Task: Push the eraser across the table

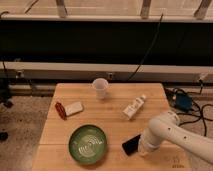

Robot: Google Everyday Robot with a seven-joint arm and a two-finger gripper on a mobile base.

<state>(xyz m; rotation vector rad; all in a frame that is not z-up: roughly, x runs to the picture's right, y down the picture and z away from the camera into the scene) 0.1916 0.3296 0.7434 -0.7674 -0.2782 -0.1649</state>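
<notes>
The robot's white arm point(172, 134) reaches in from the right over the wooden table point(115, 97), its gripper point(143, 148) down at the near edge, touching the right end of the black eraser point(131, 144). The eraser lies flat, tilted, just right of the green plate point(88, 144). Farther back stand a white cup point(100, 88), a small white bottle point(134, 108), a white block point(74, 108) and a red object point(60, 110).
</notes>
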